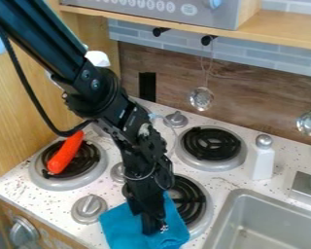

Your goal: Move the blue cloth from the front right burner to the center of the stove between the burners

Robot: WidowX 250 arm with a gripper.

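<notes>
The black gripper (150, 222) hangs down at the front of the stove top, over a blue cloth (119, 226). Its lower end touches or nearly touches the cloth, and whether it grips any fabric cannot be made out. The cloth lies partly on the speckled counter and partly over the front edge of the near right burner (201, 204). On the left burner (46, 184) rests an orange-red, elongated object (66, 151), lying at a slant, to the left of the arm.
Behind the near right burner is another burner (211, 143). A white shaker with a grey cap (263, 158) stands beside it. The grey sink (268, 219) is at the lower right. Stove knobs (89, 208) rise from the counter, and ladles (201, 98) hang along the back wall.
</notes>
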